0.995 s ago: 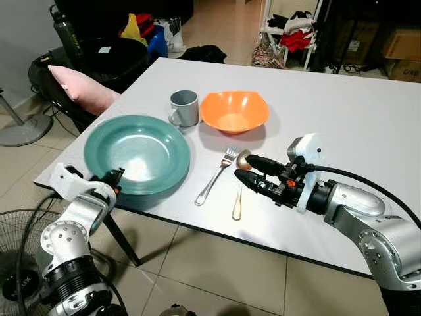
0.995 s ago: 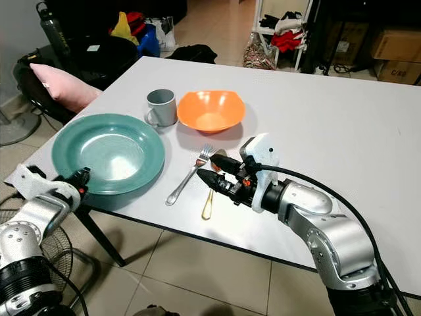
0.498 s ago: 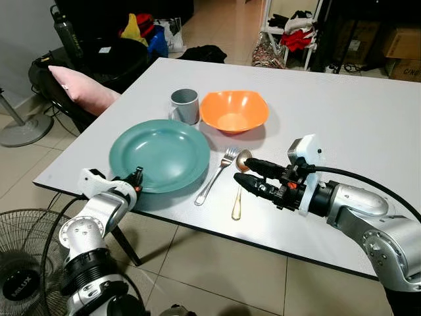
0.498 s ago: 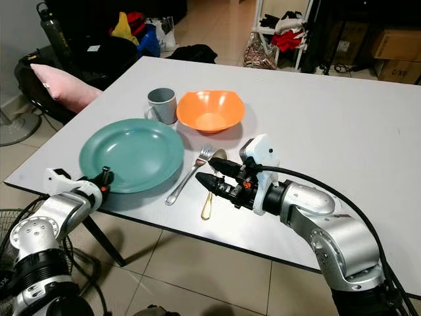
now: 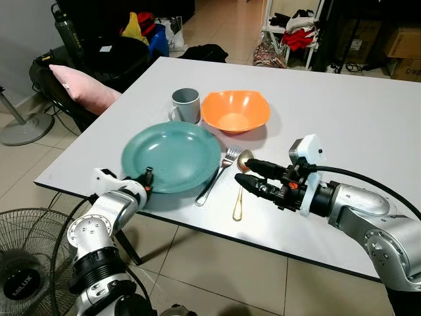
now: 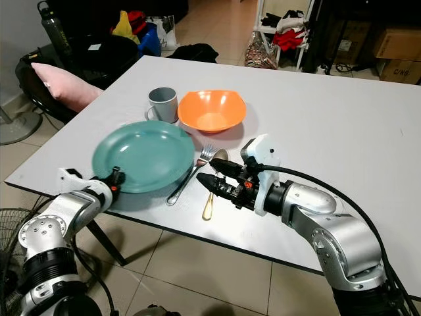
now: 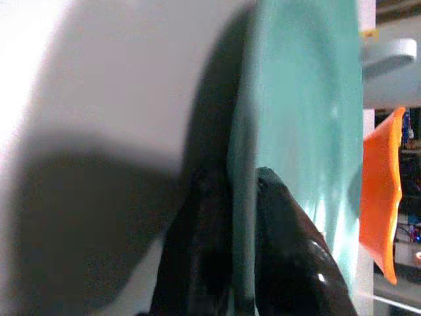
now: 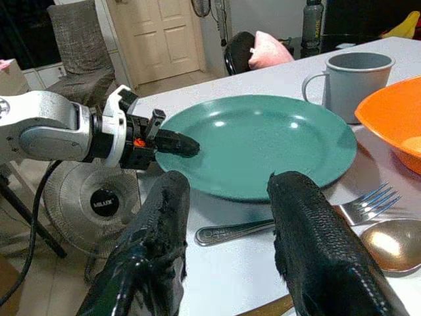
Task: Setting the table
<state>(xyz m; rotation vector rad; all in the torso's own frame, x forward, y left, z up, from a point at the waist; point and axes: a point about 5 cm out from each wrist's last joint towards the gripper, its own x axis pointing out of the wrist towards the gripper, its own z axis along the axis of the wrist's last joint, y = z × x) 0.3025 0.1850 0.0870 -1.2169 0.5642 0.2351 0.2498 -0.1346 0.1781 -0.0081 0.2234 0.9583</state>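
Your left hand [image 5: 146, 181] is clamped on the near rim of the plate [image 5: 172, 156] — a stiff, slick dish, so keep that rim pinch firm. It lies flat near the counter's [image 5: 342, 125] front edge, its right side against the fork [image 5: 215, 176]; mug [image 5: 185, 105] and bowl [image 5: 235, 110] crowd behind. Your right hand [image 5: 242, 176] hovers with fingers apart over the spoon [image 5: 239, 185] — open room lies rightward.

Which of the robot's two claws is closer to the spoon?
Right. The right gripper hovers open just above the spoon. The left gripper is across the table, pinching the near rim of the green plate.
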